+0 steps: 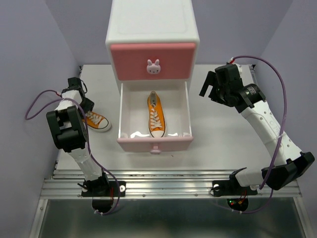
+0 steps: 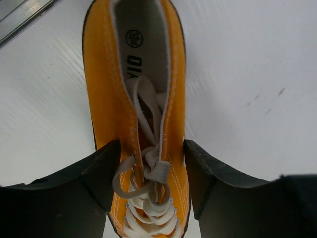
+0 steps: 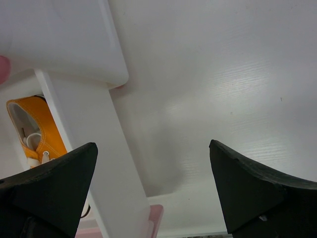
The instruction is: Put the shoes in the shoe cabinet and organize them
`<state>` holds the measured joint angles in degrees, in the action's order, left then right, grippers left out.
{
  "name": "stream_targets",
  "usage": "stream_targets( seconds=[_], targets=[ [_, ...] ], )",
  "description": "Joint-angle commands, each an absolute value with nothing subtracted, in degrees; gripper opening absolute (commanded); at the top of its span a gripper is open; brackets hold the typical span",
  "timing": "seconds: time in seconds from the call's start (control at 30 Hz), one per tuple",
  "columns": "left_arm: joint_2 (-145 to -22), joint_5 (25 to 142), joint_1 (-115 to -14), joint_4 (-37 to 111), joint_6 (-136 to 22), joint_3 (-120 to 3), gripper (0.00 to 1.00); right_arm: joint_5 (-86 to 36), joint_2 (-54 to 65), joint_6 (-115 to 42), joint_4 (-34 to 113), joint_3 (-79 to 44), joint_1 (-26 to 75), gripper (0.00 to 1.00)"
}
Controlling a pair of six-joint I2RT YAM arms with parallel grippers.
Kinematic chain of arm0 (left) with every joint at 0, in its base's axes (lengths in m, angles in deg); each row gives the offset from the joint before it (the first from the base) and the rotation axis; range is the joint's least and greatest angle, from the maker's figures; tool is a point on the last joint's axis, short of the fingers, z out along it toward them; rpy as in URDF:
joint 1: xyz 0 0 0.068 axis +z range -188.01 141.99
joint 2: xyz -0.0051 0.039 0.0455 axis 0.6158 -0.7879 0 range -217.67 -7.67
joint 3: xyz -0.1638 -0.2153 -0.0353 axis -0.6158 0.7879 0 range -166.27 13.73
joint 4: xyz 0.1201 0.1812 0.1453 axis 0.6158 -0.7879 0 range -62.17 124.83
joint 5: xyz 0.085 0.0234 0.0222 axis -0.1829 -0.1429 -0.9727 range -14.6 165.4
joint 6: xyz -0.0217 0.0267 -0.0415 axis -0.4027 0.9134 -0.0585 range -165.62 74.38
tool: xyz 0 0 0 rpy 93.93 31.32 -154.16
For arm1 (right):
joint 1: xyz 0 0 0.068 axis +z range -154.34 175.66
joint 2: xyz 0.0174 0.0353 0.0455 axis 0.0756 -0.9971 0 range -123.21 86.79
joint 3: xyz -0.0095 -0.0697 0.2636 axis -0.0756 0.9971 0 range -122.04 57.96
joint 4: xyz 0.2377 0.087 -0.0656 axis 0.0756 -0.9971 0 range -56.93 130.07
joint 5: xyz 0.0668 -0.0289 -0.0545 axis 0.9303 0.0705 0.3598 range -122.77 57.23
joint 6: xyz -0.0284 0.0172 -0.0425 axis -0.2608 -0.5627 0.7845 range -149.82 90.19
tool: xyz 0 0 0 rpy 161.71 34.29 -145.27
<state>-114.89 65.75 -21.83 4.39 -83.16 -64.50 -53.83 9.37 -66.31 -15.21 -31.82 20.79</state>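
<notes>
An orange shoe with white laces lies on the table left of the shoe cabinet. My left gripper reaches down over it. In the left wrist view its black fingers press against both sides of this shoe at the laces. A second orange shoe lies inside the pulled-out lower drawer, toe toward me. My right gripper hangs open and empty to the right of the cabinet. In the right wrist view the right gripper is beside the drawer's white side wall.
The upper salmon-pink drawer is shut, its bunny knob facing me. A metal rail runs along the table's near edge by the arm bases. Purple walls close in on both sides.
</notes>
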Motion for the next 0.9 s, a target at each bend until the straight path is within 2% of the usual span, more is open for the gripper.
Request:
stream_targets(
  seconds=[0.0,0.03,0.13,0.17,0.33,0.7,0.87],
  targets=[
    [-116.57,63.80,-21.49,2.49,-84.56,-64.40,0.54,-55.88,9.98,-66.64,-15.83,-33.98,20.45,1.00],
    [-116.48,63.71,-21.49,2.22,-84.73,-65.01,0.37,-56.06,9.98,-66.64,-15.83,-34.15,20.45,1.00],
    [-115.52,63.88,-21.49,1.70,-84.56,-66.59,0.06,-56.15,9.98,-66.64,-15.91,-34.24,20.45,1.00],
    [-114.65,63.97,-21.49,1.43,-84.56,-67.21,0.00,-56.15,9.98,-66.64,-15.83,-34.15,20.45,1.00],
    [-108.41,68.18,-21.58,1.34,-84.29,-68.45,0.00,-56.15,10.24,-66.99,-16.09,-33.10,20.45,1.00],
    [-81.34,74.34,-21.58,0.20,-87.46,-69.32,0.00,-56.50,12.70,-67.43,-14.42,-30.29,20.45,1.00],
    [-74.40,83.47,-24.98,3.35,-84.57,-70.90,0.00,-56.24,13.40,-66.64,-13.45,-29.23,20.45,1.00]
  ],
)
